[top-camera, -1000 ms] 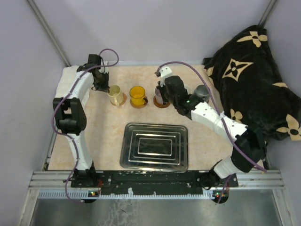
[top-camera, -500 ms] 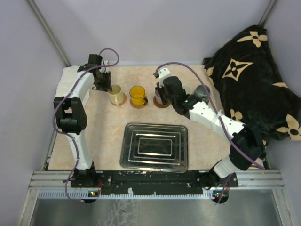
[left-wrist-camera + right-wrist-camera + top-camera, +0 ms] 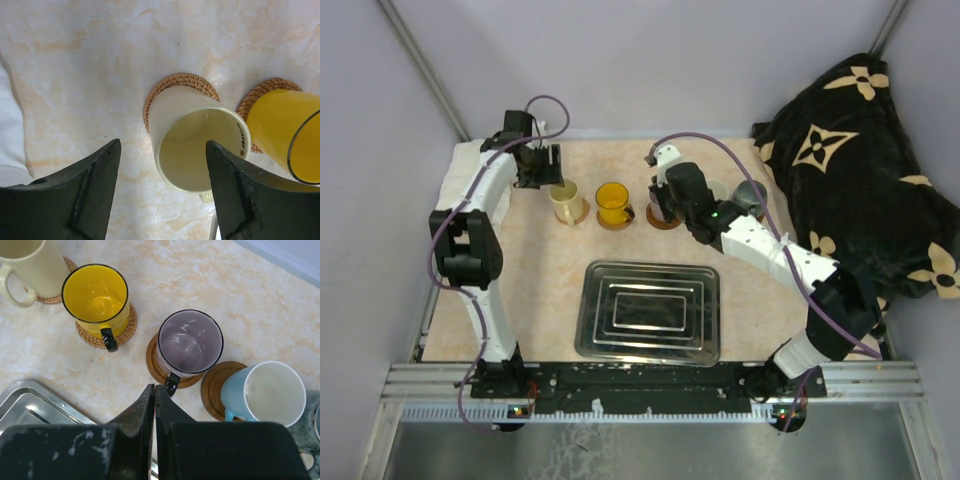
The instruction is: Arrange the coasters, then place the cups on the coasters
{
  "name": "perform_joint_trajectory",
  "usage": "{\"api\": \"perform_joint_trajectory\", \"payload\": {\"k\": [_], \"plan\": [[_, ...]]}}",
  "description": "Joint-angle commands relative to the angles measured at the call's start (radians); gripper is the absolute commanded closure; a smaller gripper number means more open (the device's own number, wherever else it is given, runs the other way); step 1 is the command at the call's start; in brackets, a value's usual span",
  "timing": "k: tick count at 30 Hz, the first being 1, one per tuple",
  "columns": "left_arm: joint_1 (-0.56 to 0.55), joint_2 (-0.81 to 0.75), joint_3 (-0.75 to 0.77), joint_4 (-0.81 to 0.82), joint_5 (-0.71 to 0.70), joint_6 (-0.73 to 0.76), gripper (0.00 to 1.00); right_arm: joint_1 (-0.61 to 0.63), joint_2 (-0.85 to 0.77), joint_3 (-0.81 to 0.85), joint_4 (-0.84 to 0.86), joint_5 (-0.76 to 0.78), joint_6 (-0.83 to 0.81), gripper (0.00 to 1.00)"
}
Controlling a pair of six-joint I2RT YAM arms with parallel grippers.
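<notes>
On the counter point(image 3: 540, 280), beyond the left corner of the tray point(image 3: 648, 310), the left hand point(image 3: 162, 145) hangs spread above the cream cup point(image 3: 195, 145). Beyond the tray's middle, the right hand point(image 3: 154, 390), pressed together and empty, hovers by the purple cup point(image 3: 190, 342). Both cups stand on coasters point(image 3: 182, 82).

Lab robot cell: grey walls point(image 3: 640, 60), aluminium rail point(image 3: 882, 382)

Yellow mug point(image 3: 282, 132) cut off at edge, greyish mug point(image 3: 314, 430) perhaps half-cropped
</notes>
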Motion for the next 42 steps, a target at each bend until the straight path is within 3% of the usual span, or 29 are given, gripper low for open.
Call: {"api": "perform_joint_trajectory", "payload": {"k": [1, 6, 11, 13, 14, 23, 28, 39, 42], "plan": [[-0.005, -0.113, 0.004, 0.052, -0.019, -0.023, 0.24, -0.008, -0.016, 0.042, 0.066, 0.016, -0.007, 0.96], [-0.004, -0.197, -0.044, 0.094, -0.053, -0.040, 0.19, -0.032, -0.023, 0.034, 0.072, 0.059, -0.016, 0.91], [-0.004, -0.289, -0.133, 0.143, -0.080, -0.056, 0.17, -0.144, -0.051, 0.003, 0.083, 0.006, 0.076, 0.85], [-0.006, -0.333, -0.198, 0.176, -0.088, -0.064, 0.03, -0.189, -0.068, -0.021, 0.105, 0.022, 0.086, 0.83], [-0.005, -0.358, -0.230, 0.196, -0.094, -0.072, 0.01, -0.208, -0.074, -0.031, 0.109, 0.037, 0.089, 0.81], [-0.003, -0.551, -0.452, 0.277, -0.197, -0.135, 0.00, -0.459, -0.188, -0.113, 0.118, 0.131, 0.130, 0.69], [-0.003, -0.643, -0.513, 0.249, -0.263, -0.158, 0.00, -0.534, -0.270, -0.163, 0.138, 0.219, 0.109, 0.53], [-0.003, -0.791, -0.622, 0.177, -0.449, -0.215, 0.00, -0.661, -0.299, -0.235, 0.218, 0.307, 0.098, 0.03], [-0.003, -0.801, -0.655, 0.197, -0.432, -0.226, 0.00, -0.678, -0.284, -0.225, 0.220, 0.322, 0.106, 0.01]]}}
